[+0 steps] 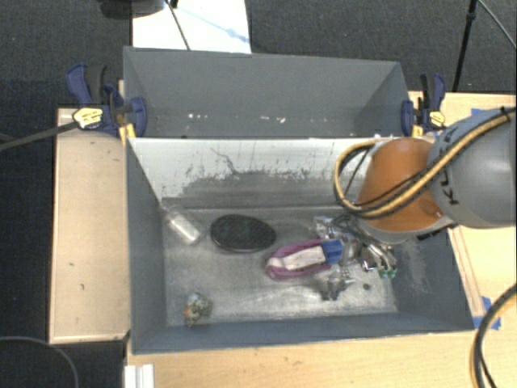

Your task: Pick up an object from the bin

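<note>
Tool [343, 269] seen low at bin [266, 87] floor right, at right end of purple-white packet [295, 259]. Tool state could not be told. Black oval disc [242, 234] noted just left of packet.

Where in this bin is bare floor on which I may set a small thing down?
Front middle, between the small lumpy thing and the gripper, in front of the black oval disc. Crowded at right: the purple-and-white thing lies beside the gripper.
</note>
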